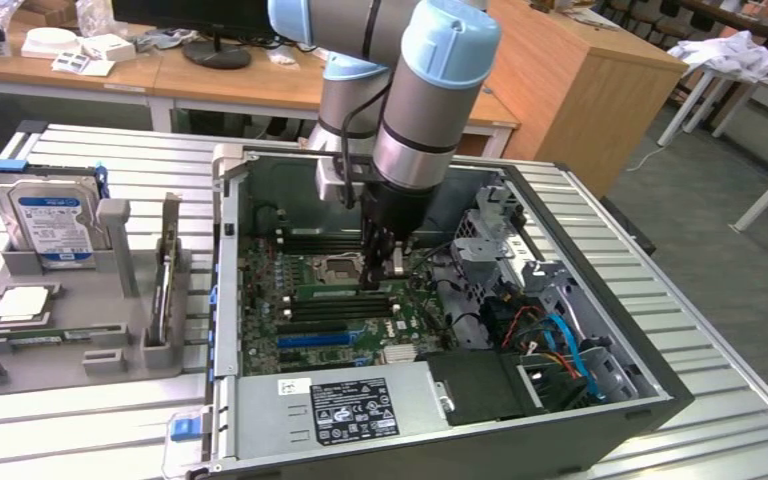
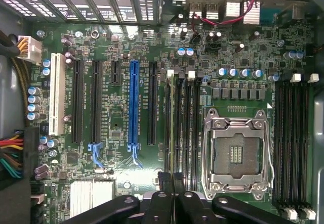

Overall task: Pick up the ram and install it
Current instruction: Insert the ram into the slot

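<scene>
The gripper [image 2: 172, 177] was seen with its fingers drawn together, low inside the computer case [image 1: 598, 415]. It was at the top edge of the ram [image 1: 333, 291], which stood on edge in a memory slot just beside the CPU socket [image 2: 237, 153]. Whether the stick was pinched or merely pressed could not be told. Seating was judged best done with force kept straight down and the stick square to the slot. In the grey tray [image 1: 37, 360], a hard drive [image 1: 51, 215] was stood upright.

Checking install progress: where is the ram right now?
In the exterior view the ram sits among the memory slots beside the CPU socket, inside the open case, at the tip of the gripper.
</scene>
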